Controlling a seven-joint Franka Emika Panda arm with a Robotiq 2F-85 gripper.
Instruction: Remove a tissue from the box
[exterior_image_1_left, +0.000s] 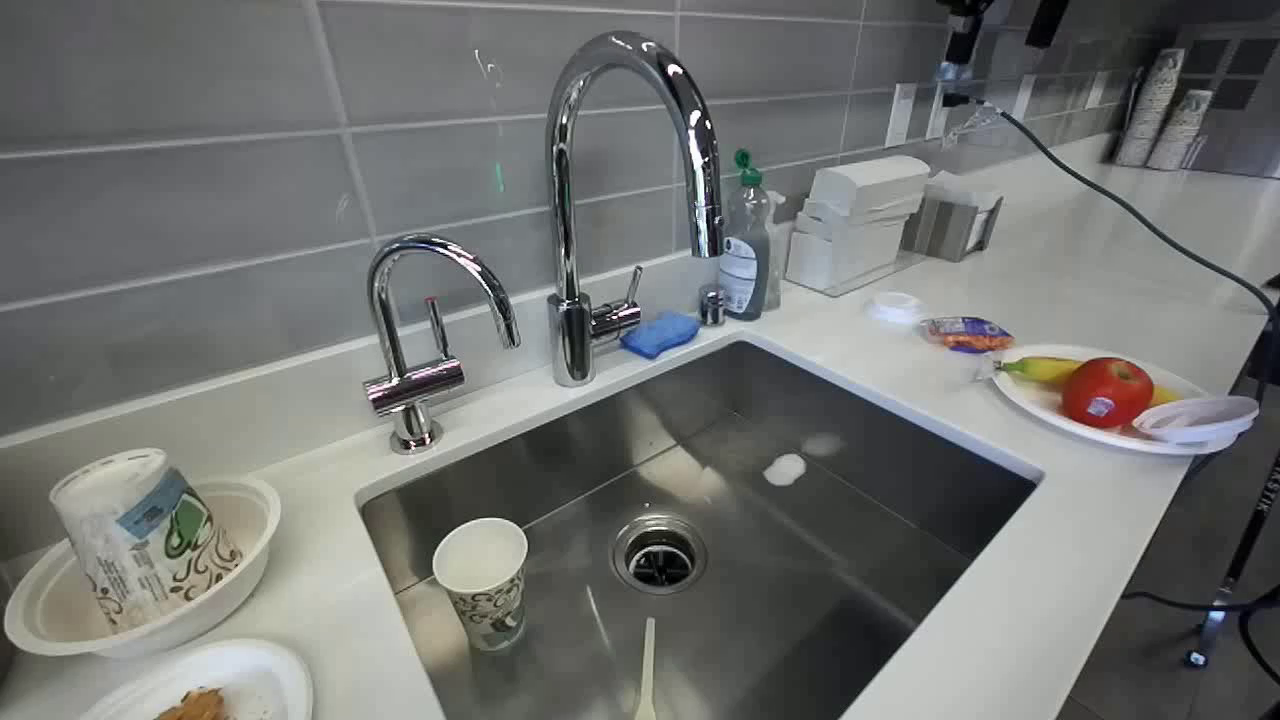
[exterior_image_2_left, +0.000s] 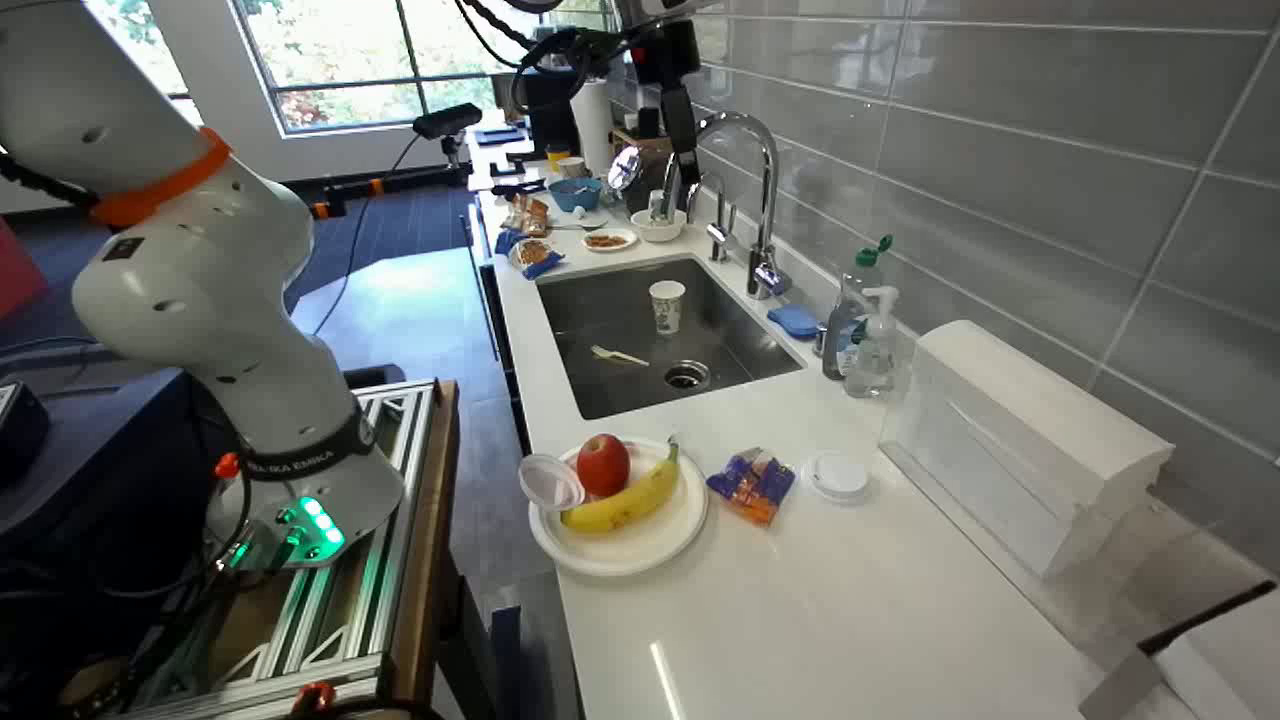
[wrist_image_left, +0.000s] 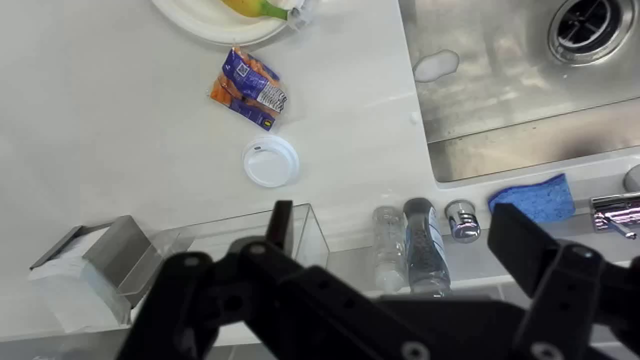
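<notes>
"Glossy grey tiles (exterior_image_1_left: 200, 210) back a smooth white counter (exterior_image_1_left: 1035, 600). In an exterior view, what else?"

"Brushed steel sink (exterior_image_1_left: 800, 600), two arched chrome taps (exterior_image_1_left: 562, 220), a porous blue sponge (exterior_image_1_left: 660, 333)."

"And the tissues (exterior_image_1_left: 870, 185)?"

"Folded, white, stacked in a clear, straight-sided box (exterior_image_1_left: 835, 272) at the counter's back, near the tiles. A flat-panelled grey holder (exterior_image_1_left: 935, 230) stands just beside."

"Where is the arm (exterior_image_2_left: 190, 290)?"

"In an exterior view: smooth white shell, rounded joints. There a round plate (exterior_image_2_left: 630, 555) bears a shiny red apple (exterior_image_2_left: 603, 465) and a curved banana (exterior_image_2_left: 635, 500), and a patterned paper cup (exterior_image_2_left: 667, 310) stands in the sink."

"Now the wrist view: what of the gripper (wrist_image_left: 400, 232)?"

"Black, its blocky fingers (wrist_image_left: 520, 245) spread wide, with nothing held. One of them covers part of the box. On the counter, a crinkled purple bag (wrist_image_left: 255, 87) lies near a round white lid (wrist_image_left: 271, 161)."
</notes>
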